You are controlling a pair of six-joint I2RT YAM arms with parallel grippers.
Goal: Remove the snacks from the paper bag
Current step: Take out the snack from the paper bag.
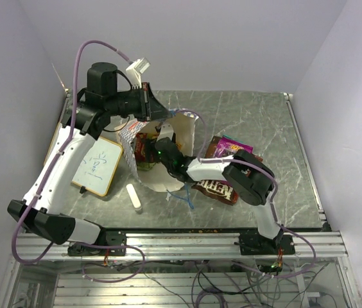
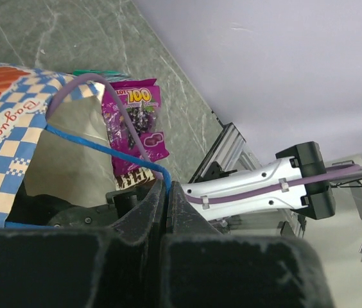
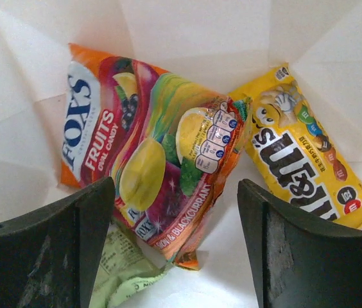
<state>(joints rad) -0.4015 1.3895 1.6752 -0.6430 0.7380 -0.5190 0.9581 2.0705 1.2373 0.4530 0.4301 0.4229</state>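
- The paper bag [image 1: 189, 130] lies on the table [image 1: 264, 122] with its white inside exposed (the blue-and-white chequered outside shows in the left wrist view).
- Inside it, in the right wrist view, an orange Fox's Fruits packet [image 3: 136, 154] lies tilted. A yellow packet [image 3: 303, 167] is just beside it on the right.
- The right gripper [image 3: 176, 192] is in the bag with its jaws spread wide either side of the Fox's Fruits packet, grasping nothing.
- The left gripper [image 2: 167, 189] is clenched on the bag's blue cord handle [image 2: 97, 144], holding it up.
- Already outside, on the table to the bag's right, are a purple packet [image 1: 231, 146] and a brown chocolate bag [image 1: 214, 190].
- A green packet [image 3: 120, 273] shows only a crumpled corner below the Fox's Fruits packet; its print cannot be read.
- From above, the right arm covers part of the brown chocolate bag, and the right gripper's fingers are hidden in the bag's mouth.
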